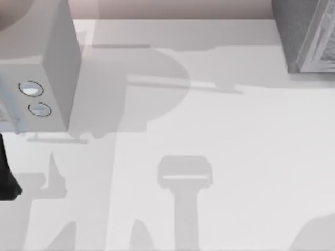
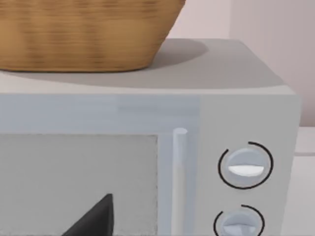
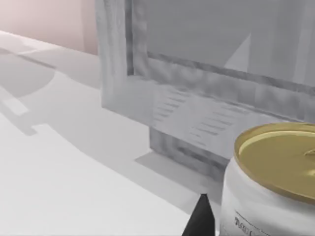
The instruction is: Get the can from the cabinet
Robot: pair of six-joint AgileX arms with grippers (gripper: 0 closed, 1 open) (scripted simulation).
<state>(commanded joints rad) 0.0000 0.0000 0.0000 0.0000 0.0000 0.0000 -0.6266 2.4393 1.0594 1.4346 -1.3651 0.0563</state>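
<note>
Just beside the right pincer's dark fingertip (image 3: 201, 219), whose grip state cannot be told, a gold-lidded white can (image 3: 268, 191) is seen on the counter (image 3: 74, 172), judged light, rigid, slippery, best held around its sides, with the grey cabinet (image 3: 162, 88) beyond.

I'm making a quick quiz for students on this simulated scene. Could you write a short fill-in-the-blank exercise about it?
1. On top of the microwave stands a woven ____.
2. The microwave's front panel carries ____ round knobs.
3. The can close to the right wrist camera has a ____-coloured lid.
4. In the top view, the microwave stands at the table's ____ side.

Missing words: basket; two; gold; left
</note>
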